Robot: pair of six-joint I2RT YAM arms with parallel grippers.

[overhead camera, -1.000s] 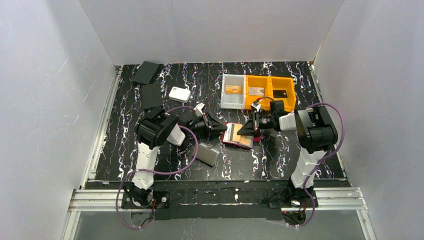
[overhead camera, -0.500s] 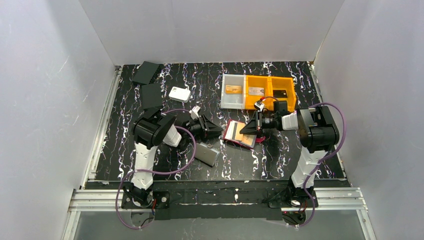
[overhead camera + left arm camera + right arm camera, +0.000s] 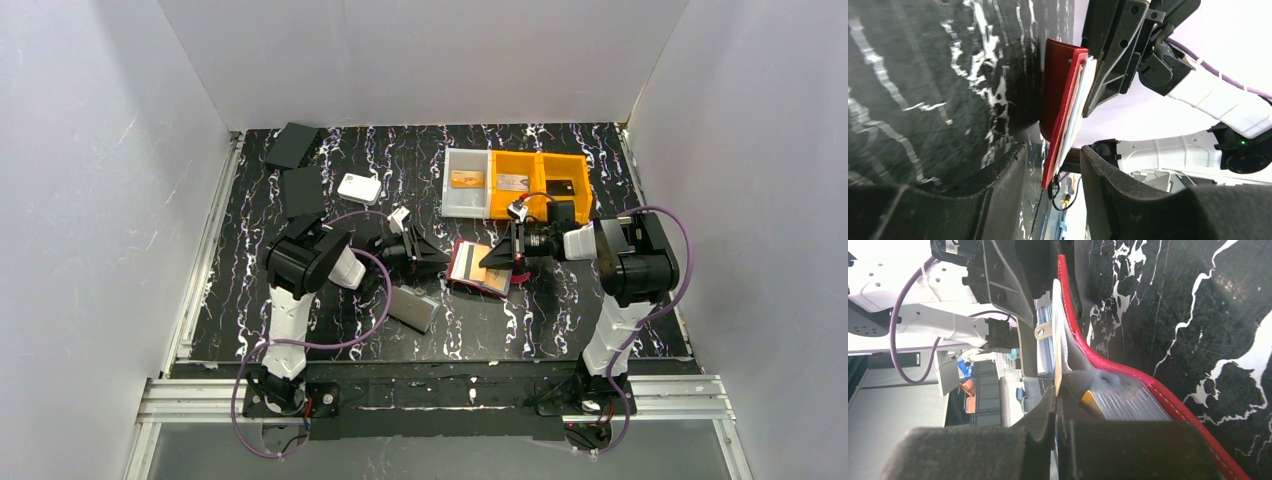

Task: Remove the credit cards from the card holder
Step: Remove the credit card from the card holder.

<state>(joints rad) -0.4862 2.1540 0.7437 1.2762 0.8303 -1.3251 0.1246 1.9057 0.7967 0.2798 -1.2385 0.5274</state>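
The dark red card holder lies open mid-table, between both grippers. In the left wrist view the card holder stands edge-on, its lower end in the gap of my left gripper, whose jaws stand apart on either side of it. My left gripper sits at the holder's left edge. My right gripper is at its right side. In the right wrist view my right gripper is shut on a thin orange-edged credit card rising from the holder's red cover. Another card shows inside a ribbed clear sleeve.
Behind the holder stand a white bin with an orange card and orange bins with a silver card and a dark card. A grey flat case, a white rounded box and two dark cases lie to the left.
My left gripper's jaws have spread apart and drawn slightly left from the holder. The holder's pages look the same as before. The right gripper stays shut.
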